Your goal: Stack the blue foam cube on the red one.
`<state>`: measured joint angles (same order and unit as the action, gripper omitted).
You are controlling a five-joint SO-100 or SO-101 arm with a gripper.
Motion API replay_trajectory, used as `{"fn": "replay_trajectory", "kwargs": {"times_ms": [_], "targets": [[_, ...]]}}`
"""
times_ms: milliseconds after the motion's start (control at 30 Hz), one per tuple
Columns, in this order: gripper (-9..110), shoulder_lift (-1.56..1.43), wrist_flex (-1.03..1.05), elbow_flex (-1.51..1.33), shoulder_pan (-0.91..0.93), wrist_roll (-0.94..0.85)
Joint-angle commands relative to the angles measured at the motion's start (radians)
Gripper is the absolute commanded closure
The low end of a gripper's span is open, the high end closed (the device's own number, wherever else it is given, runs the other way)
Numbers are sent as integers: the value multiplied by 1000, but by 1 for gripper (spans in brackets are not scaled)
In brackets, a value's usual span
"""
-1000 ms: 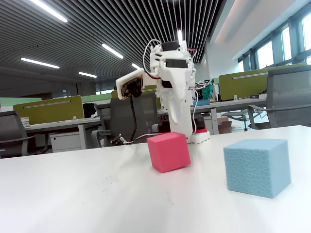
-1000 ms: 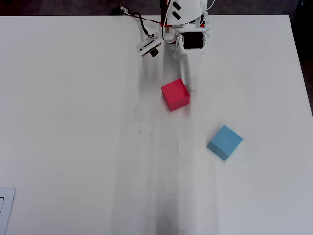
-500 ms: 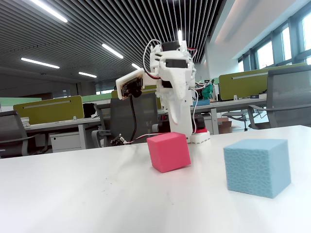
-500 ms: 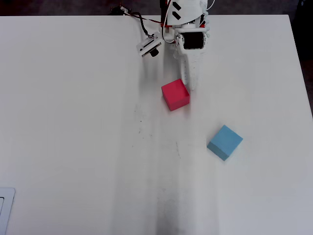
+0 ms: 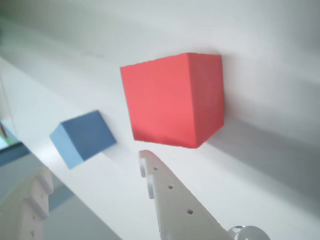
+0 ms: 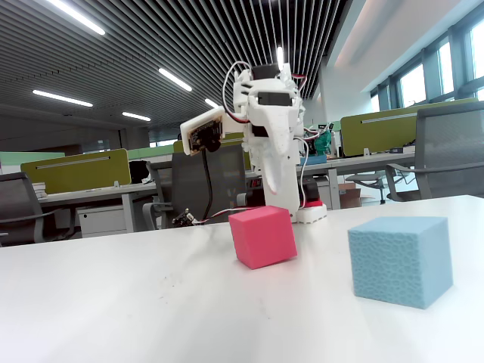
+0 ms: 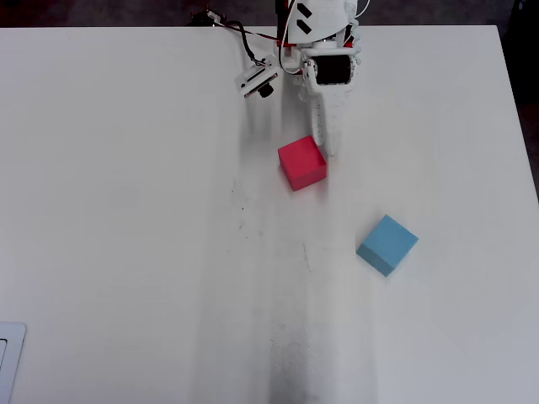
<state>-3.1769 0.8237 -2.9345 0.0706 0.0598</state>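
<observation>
looking down, you see: a white table (image 7: 126, 210) with the arm (image 7: 324, 50) at its far edge, both cubes out in front of it
blue foam cube: sits flat on the table (image 7: 387, 244), turned at an angle, well apart from the red cube and toward the right edge in the overhead view; nearest the camera in the fixed view (image 6: 401, 259)
red one: pinkish-red cube (image 7: 301, 162) resting on the table just beside the gripper tip; in the fixed view (image 6: 262, 236) it stands a little skewed in front of the arm
gripper: points down at the table just behind the red cube (image 7: 327, 147); in the wrist view one white finger (image 5: 175, 200) reaches toward the cube's lower face and the other finger shows only at the bottom left corner (image 5: 30, 205)
fingers: you cannot tell how far apart they stand; they hold nothing
open room: bare tabletop between the two cubes and all around the blue one; wide clear stretch to the left in the overhead view
edges: the blue cube lies well inside the right table edge; a pale object (image 7: 8, 358) clips the lower left corner
surface: white, with faint dark scuff marks (image 7: 244, 206) near the middle
room: office desks with green dividers (image 6: 72, 170), chairs, slatted ceiling with strip lights (image 6: 76, 15)
</observation>
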Motion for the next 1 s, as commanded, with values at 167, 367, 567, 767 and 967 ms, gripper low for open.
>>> {"fn": "replay_trajectory", "kwargs": {"times_ms": [167, 367, 567, 767, 967], "targets": [[78, -8, -17, 8, -8, -8], [76, -8, -17, 8, -8, -8], [75, -8, -18, 8, -8, -8], [75, -8, -12, 11, -9, 0], [74, 120, 37, 181, 0, 0]]}}
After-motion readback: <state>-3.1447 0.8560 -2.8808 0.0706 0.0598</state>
